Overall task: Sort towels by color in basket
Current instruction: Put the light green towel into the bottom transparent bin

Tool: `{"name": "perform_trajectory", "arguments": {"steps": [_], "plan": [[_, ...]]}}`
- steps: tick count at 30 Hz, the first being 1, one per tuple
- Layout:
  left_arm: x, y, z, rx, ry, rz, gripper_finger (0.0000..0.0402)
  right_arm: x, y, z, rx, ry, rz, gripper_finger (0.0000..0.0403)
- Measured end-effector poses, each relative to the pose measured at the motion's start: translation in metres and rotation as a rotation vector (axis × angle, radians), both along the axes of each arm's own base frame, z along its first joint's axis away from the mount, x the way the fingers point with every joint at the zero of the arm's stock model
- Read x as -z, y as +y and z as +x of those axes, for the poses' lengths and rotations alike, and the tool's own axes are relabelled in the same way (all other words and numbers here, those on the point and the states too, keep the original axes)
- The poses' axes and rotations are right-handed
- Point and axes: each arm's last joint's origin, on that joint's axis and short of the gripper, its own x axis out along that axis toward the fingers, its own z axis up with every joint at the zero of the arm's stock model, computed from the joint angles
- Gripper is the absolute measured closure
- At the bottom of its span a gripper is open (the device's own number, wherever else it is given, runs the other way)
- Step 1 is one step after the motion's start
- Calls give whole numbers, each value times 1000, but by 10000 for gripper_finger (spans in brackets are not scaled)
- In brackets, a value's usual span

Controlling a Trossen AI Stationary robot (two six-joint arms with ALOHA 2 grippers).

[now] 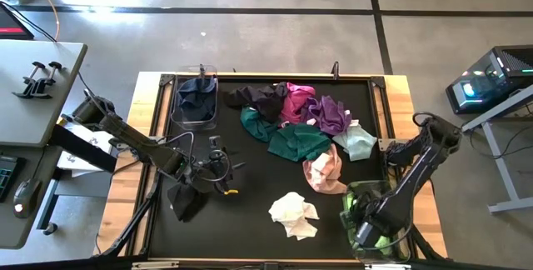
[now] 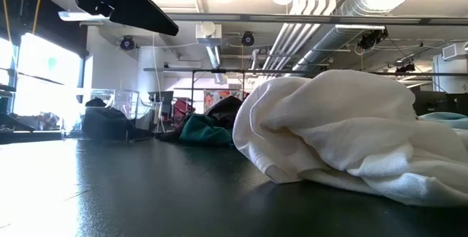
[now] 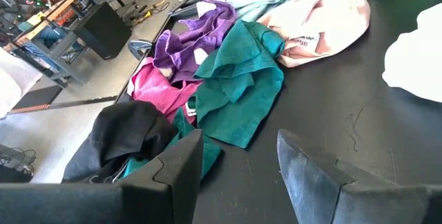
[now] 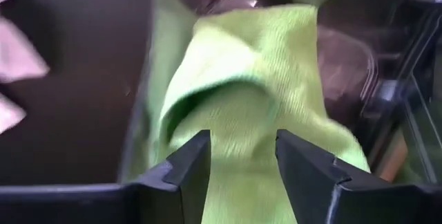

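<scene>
A loose heap of towels lies on the black mat: black [image 1: 256, 99], magenta [image 1: 296, 99], purple [image 1: 331, 114], teal [image 1: 289, 139], mint [image 1: 358, 141], pink [image 1: 325, 170] and white [image 1: 293, 214]. My left gripper [image 1: 223, 170] [image 3: 238, 162] is open over bare mat, facing the heap. Another black towel [image 1: 187, 202] lies beside the left arm. My right gripper [image 1: 365, 220] [image 4: 242, 162] is open inside the clear basket [image 1: 385, 238] at the near right corner. Its fingers stand on either side of a lime green towel [image 4: 242, 79] lying in that basket.
A second clear basket [image 1: 197, 95] at the far left corner holds dark navy cloth. A raised black rim [image 1: 400, 82] frames the mat. Bare mat [image 1: 250, 220] lies between the white towel and the left arm. In the low view the white towel [image 2: 344, 134] fills the foreground.
</scene>
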Motion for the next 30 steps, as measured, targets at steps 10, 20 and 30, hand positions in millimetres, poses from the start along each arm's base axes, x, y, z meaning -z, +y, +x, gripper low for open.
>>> {"name": "perform_trajectory", "arguments": {"steps": [10, 20, 30], "plan": [[1, 0, 0, -2, 5, 1, 227, 47, -20, 2, 4, 37, 64, 350], [0, 0, 0, -2, 5, 0, 227, -2, -10, 5, -23, 16, 105, 379], [9, 2, -4, -10, 10, -8, 227, -9, 14, -16, 23, 103, 238, 370]]}}
